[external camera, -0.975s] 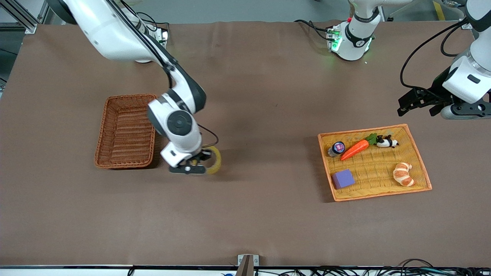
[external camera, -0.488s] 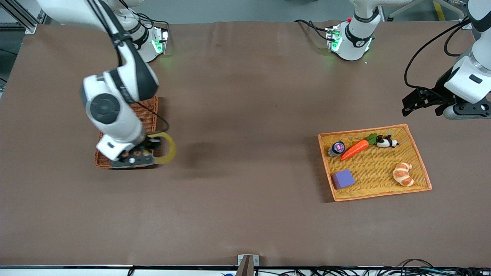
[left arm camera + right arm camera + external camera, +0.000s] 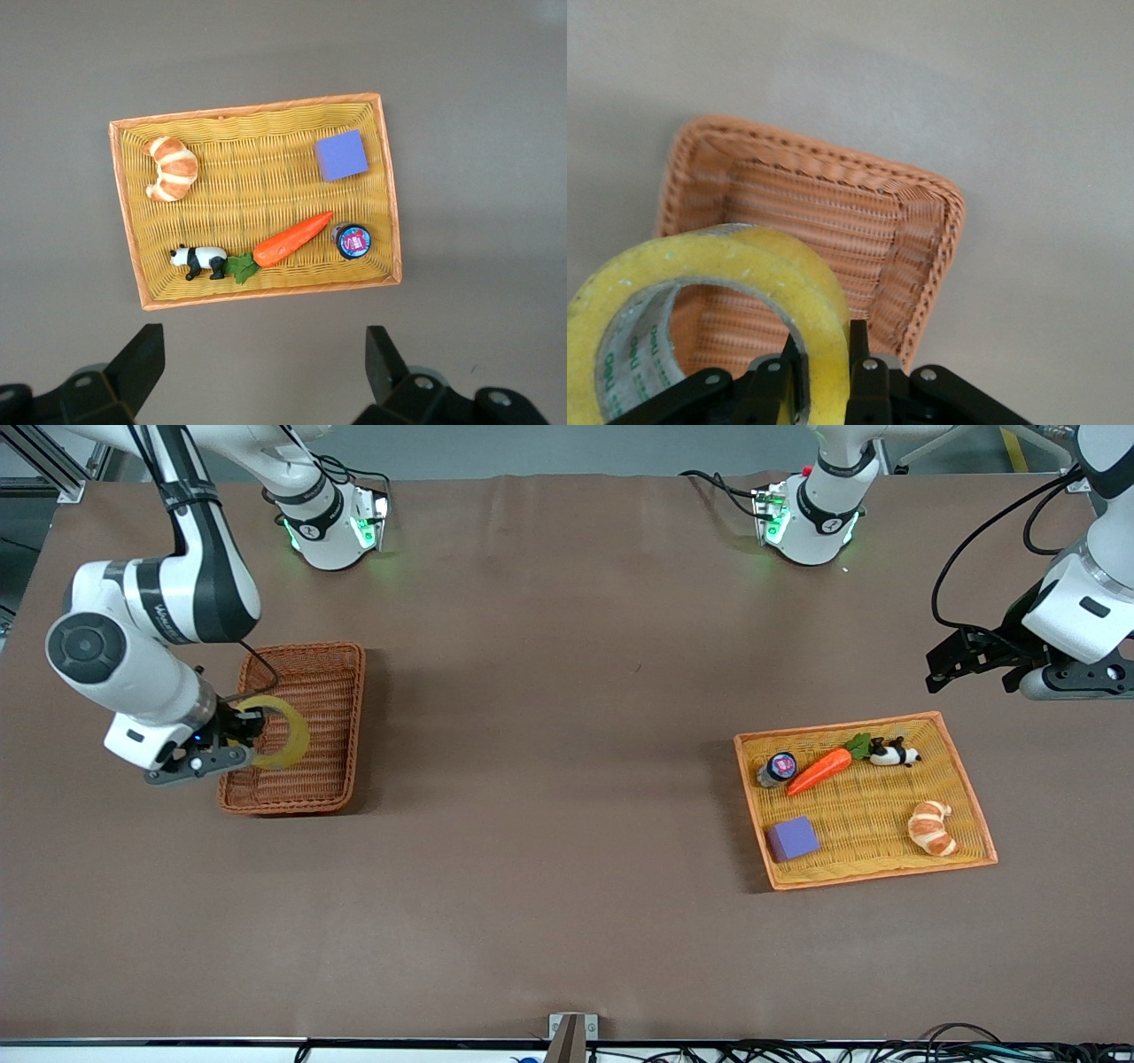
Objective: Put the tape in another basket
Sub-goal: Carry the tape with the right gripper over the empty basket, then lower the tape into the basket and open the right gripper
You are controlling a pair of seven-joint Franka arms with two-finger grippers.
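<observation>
My right gripper (image 3: 232, 737) is shut on the rim of the yellowish tape roll (image 3: 282, 732) and holds it in the air over the reddish-brown wicker basket (image 3: 341, 691). In the right wrist view the tape (image 3: 726, 292) stands on edge between the fingers (image 3: 857, 345), with the basket (image 3: 912, 230) below it. The basket looks empty. My left gripper (image 3: 966, 662) is open and waits in the air above the table, near the yellow tray at the left arm's end. Its view shows the tray and its two finger tips (image 3: 383, 347).
A flat yellow-orange tray (image 3: 961, 788) sits toward the left arm's end, holding a croissant (image 3: 932, 828), a purple block (image 3: 792, 838), a toy carrot (image 3: 819, 770), a small panda (image 3: 895, 754) and a small round jar (image 3: 780, 766). Brown table cloth lies between the two baskets.
My right arm has carried the tape from the table beside the basket, on the side toward the left arm's end, to over the basket. The left arm has barely moved.
</observation>
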